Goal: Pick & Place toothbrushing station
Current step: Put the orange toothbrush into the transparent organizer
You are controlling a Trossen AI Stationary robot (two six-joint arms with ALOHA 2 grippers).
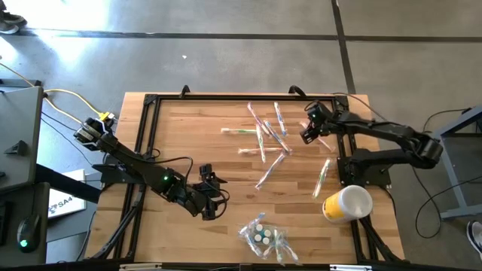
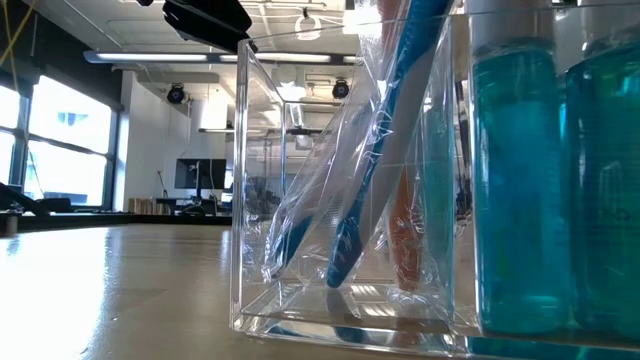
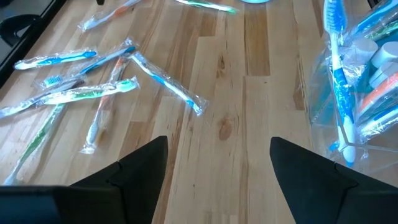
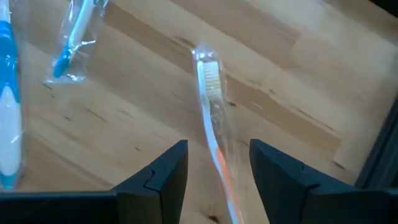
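Observation:
Several wrapped toothbrushes (image 1: 267, 135) lie loose on the far half of the wooden table; they also show in the left wrist view (image 3: 93, 81). A clear organizer (image 1: 263, 235) near the front edge holds wrapped brushes and bottles and fills the low view (image 2: 300, 300). My right gripper (image 1: 310, 128) is open, pointing down over the table. In the right wrist view my right gripper (image 4: 219, 152) stands with a finger on either side of an orange-handled wrapped toothbrush (image 4: 208, 81) lying on the table. My left gripper (image 1: 213, 190) is open and empty, left of the organizer (image 3: 348, 81).
A yellow-and-white cup (image 1: 348, 203) lies near the right front of the table. A green wrapped brush (image 1: 322, 175) lies just beyond it. Black frame rails (image 1: 147, 135) run along the table's sides. Bare wood lies between my left gripper and the brush pile.

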